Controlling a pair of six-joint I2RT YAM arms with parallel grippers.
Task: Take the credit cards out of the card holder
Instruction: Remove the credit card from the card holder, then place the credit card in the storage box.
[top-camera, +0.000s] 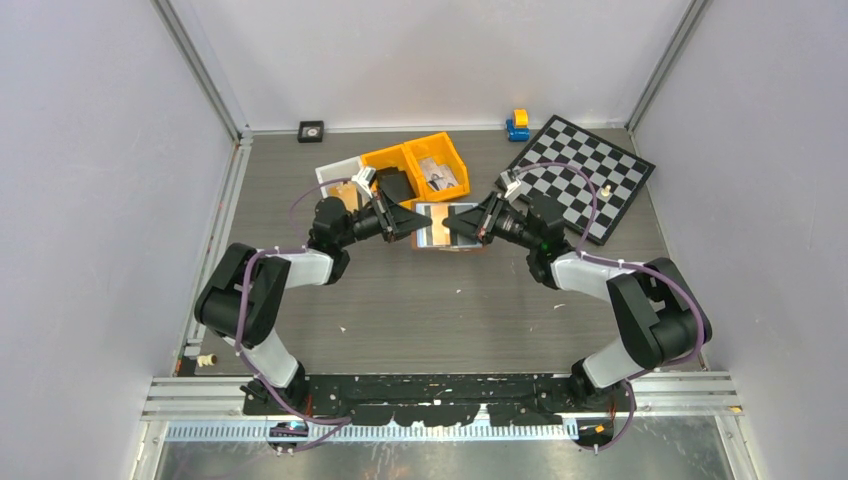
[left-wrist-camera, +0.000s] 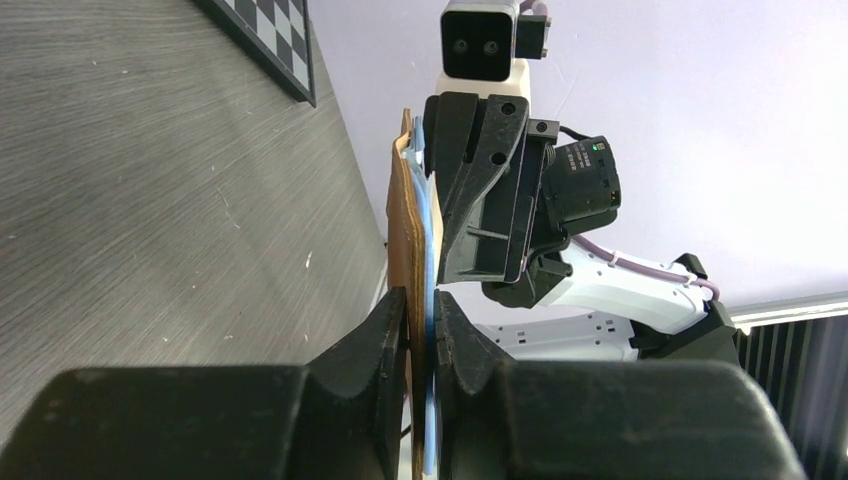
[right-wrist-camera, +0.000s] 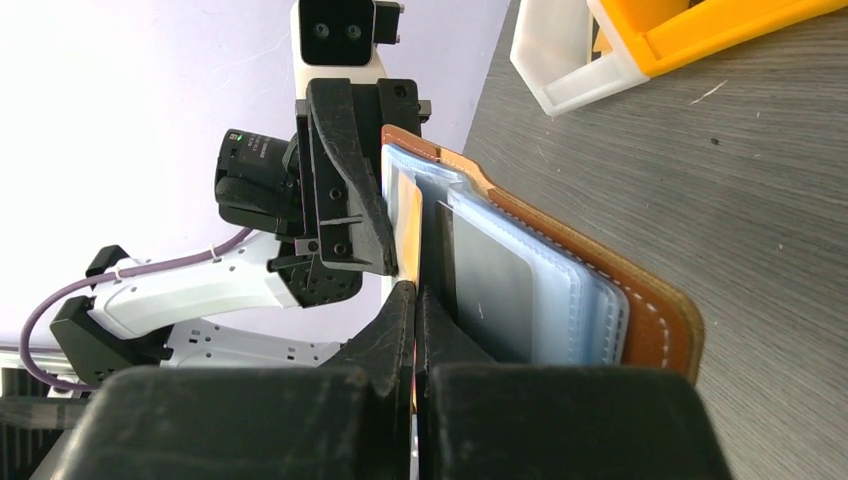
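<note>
Soft, even light fills the enclosure.
The wall (right-wrist-camera: 120, 90) blows out to white glare in the right wrist view; the table (top-camera: 430, 310) carries only faint shadows.

The card holder (top-camera: 436, 236) sits between left hand (top-camera: 412, 222) and right hand (top-camera: 465, 226)

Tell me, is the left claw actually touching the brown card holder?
Touching. In the left wrist view the left gripper pinches the card holder from both sides, no gap.

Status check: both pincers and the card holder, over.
Left pincer shut on reddish-brown leather card holder, held open. Right pincer shut on thin beige card inside. No obstruction seen.
</note>
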